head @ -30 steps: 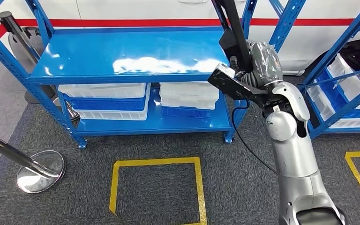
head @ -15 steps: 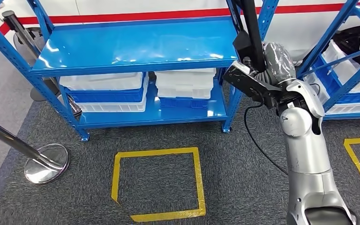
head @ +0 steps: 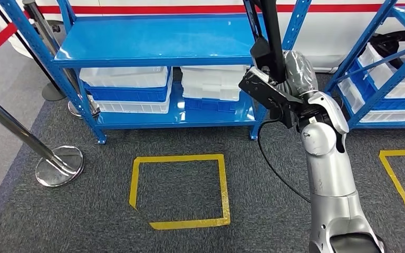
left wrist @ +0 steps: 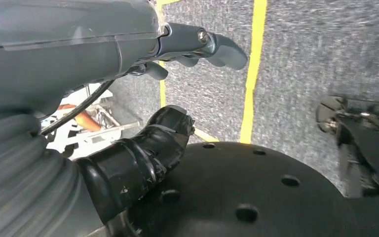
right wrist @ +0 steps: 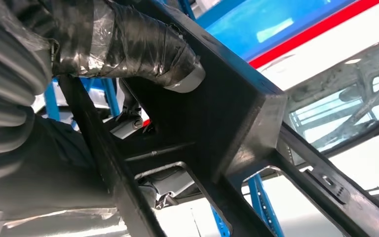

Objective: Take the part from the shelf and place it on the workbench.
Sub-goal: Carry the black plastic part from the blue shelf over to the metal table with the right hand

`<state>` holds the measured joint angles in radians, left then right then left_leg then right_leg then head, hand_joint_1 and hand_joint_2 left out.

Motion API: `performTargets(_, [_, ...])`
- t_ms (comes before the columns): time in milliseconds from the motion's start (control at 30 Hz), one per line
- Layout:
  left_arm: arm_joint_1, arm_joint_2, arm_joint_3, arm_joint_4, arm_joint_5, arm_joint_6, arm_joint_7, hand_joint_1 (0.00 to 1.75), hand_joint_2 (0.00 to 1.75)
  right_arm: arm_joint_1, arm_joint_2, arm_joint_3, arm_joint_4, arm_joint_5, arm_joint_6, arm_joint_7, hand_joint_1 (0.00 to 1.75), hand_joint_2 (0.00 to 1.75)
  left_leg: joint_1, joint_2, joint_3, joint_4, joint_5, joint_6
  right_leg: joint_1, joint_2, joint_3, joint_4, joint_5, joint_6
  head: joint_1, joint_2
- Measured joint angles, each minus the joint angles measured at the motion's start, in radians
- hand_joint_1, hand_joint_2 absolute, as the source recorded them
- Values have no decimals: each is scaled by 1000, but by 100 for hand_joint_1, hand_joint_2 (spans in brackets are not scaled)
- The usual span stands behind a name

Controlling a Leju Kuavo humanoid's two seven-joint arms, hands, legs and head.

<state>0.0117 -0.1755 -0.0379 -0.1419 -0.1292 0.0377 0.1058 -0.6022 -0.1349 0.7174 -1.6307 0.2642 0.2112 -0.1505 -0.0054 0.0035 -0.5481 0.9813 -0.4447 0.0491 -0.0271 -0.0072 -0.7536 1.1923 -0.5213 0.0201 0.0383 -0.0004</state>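
Part [head: 268,47] is sitting gripped in the raised right hand [head: 295,71], a black metal frame of flat bars rising above it beside the shelf [head: 153,39].

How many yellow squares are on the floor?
2. One whole yellow square lies on the carpet in front of the blue shelf. Part of another shows at the right edge, cut off by the picture.

You see the part [head: 270,37], a black metal frame of long bars joined by a flat plate, standing nearly upright in front of the blue shelf [head: 158,39]. It is off the shelf boards, held in the right hand [head: 295,74], its bars running up past the shelf's top.
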Motion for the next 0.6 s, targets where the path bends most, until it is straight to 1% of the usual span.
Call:
performTargets(33, [0, 0, 0, 0, -1, 0, 0, 0, 175, 0, 0, 1, 1, -2, -1, 4, 175, 175, 0, 1, -20, 4, 13, 0, 0, 1, -9, 69, -32, 2, 0, 0])
performTargets(67, [0, 0, 0, 0, -1, 0, 1, 0, 175, 0, 0, 3, 2, -4, -3, 8, 175, 175, 0, 1, -41, 9, 26, -1, 0, 2, -10, 122, -36, 4, 0, 0])
performTargets(100, [0, 0, 0, 0, -1, 0, 1, 0, 175, 1, 0, 5, 3, -6, -5, 11, 175, 175, 0, 2, -63, 15, 38, -3, -1, 2, 3, 149, -16, 5, 0, 0])
performTargets(133, [1, 0, 0, 0, -1, 0, 1, 0, 175, 0, 1, 7, 4, -9, -7, 14, 175, 175, 1, 4, -84, 22, 49, -6, -2, 2, 34, 140, 15, 6, 0, 0])
performTargets(167, [1, 0, 0, 0, -2, 0, 0, 0, 175, 0, 1, 8, 5, -12, -9, 15, 175, 175, 3, 6, -104, 31, 58, -10, -2, -3, 82, 97, 38, 7, 0, 0])
performTargets(200, [1, 0, 0, 0, -2, 0, 0, 0, 175, -2, 2, 10, 5, -16, -12, 15, 175, 175, 2, 7, -122, 41, 66, -14, -1, -14, 140, 27, 36, 9, 0, 0])
performTargets(233, [2, 0, 0, 0, -2, 0, -2, 0, 175, -4, 5, 10, 5, -19, -14, 16, 175, 175, 1, 10, -135, 50, 73, -20, 3, -24, 195, -47, 15, 7, -1, 0])
performTargets(267, [3, 0, -1, 0, -2, 0, -3, 0, 175, -7, 8, 11, 6, -22, -16, 16, 175, 175, 0, 12, -142, 55, 81, -25, 6, -32, 229, -104, -8, 3, 0, 0])
performTargets(300, [5, 0, -1, 0, -1, 1, -4, 0, 175, -9, 11, 12, 6, -26, -17, 16, 175, 175, -1, 15, -145, 55, 90, -29, 11, -34, 244, -139, -26, -2, -1, 0])
performTargets(333, [7, 0, -1, 0, -1, 1, -6, 0, 175, -11, 13, 12, 6, -31, -18, 16, 175, 175, -1, 20, -147, 52, 102, -35, 11, -28, 241, -149, -25, -11, -1, 0])
performTargets(367, [9, 0, -1, 0, 0, 1, -8, 0, 175, -12, 13, 13, 7, -34, -18, 17, 175, 175, 0, 22, -150, 50, 105, -41, 10, -23, 230, -150, -13, -18, 0, 0])
performTargets(400, [11, 1, -1, 0, 2, 2, -9, 0, 175, -13, 13, 14, 8, -37, -17, 17, 175, 175, 1, 20, -156, 59, 87, -46, 8, -18, 219, -150, 0, -27, -1, 0])
performTargets(433, [12, 1, -1, 0, 3, 2, -11, 0, 175, -14, 14, 15, 8, -40, -17, 19, 175, 175, 2, 16, -167, 84, 49, -52, 6, -14, 206, -152, 15, -36, -1, 0])
performTargets(467, [13, 2, -1, 0, 5, 1, -12, 0, 175, -15, 14, 15, 9, -43, -16, 21, 175, 175, 4, 10, -180, 130, -6, -56, 6, -9, 192, -152, 30, -42, -1, 0])
performTargets(500, [13, 2, -1, 0, 8, 1, -13, 0, 175, -16, 15, 16, 9, -47, -16, 23, 175, 175, 5, 6, -195, 193, -63, -58, 6, -2, 175, -151, 45, -46, -1, 0])
performTargets(533, [13, 2, -1, 0, 10, 1, -13, 0, 175, -17, 15, 16, 9, -51, -15, 25, 175, 175, 6, 5, -205, 259, -102, -59, 8, 6, 158, -149, 60, -47, -1, 0])
performTargets(567, [13, 2, -1, 0, 13, 1, -13, 0, 175, -17, 15, 16, 10, -54, -15, 27, 175, 175, 6, 4, -206, 313, -119, -59, 10, 14, 140, -147, 74, -47, -1, 0])
performTargets(600, [12, 2, -1, 0, 15, 1, -13, 0, 175, -18, 15, 17, 11, -56, -15, 27, 175, 175, 6, 3, -194, 340, -110, -56, 12, 24, 121, -144, 87, -47, -1, 0])
